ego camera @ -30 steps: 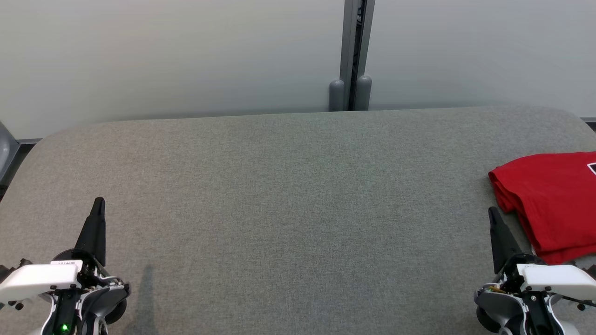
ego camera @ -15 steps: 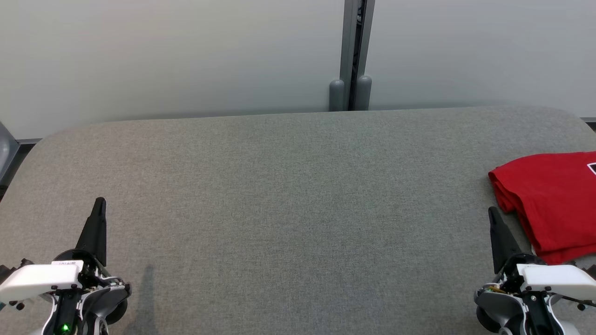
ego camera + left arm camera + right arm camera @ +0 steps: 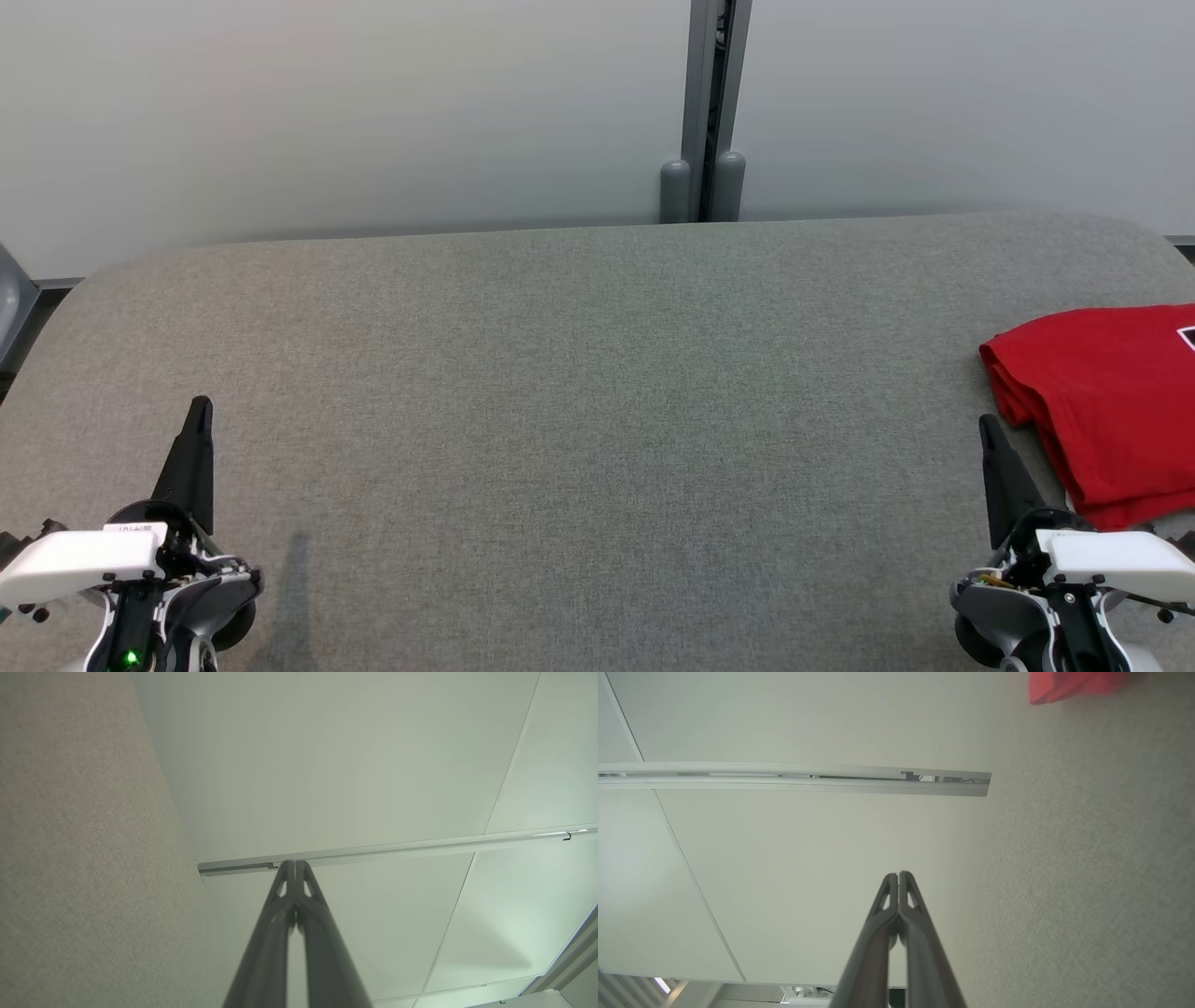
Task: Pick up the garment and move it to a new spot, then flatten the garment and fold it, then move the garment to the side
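A red garment [image 3: 1111, 401] lies folded at the right edge of the grey table [image 3: 579, 392], partly cut off by the head view's right border. A corner of the garment [image 3: 1073, 686] shows at the top right of the right wrist view. My right gripper [image 3: 987, 431] rests at the lower right, just left of the garment's near corner and apart from it, fingers together and holding nothing. In the right wrist view the right gripper [image 3: 899, 876] shows both fingers pressed shut. My left gripper [image 3: 199, 408] sits at the lower left, far from the garment, and the left gripper [image 3: 294, 863] is also shut and empty.
A pale wall with a grey vertical post [image 3: 707, 112] stands behind the table's far edge. The table's rounded corners lie at far left and far right. The grey cloth surface stretches wide between the two grippers.
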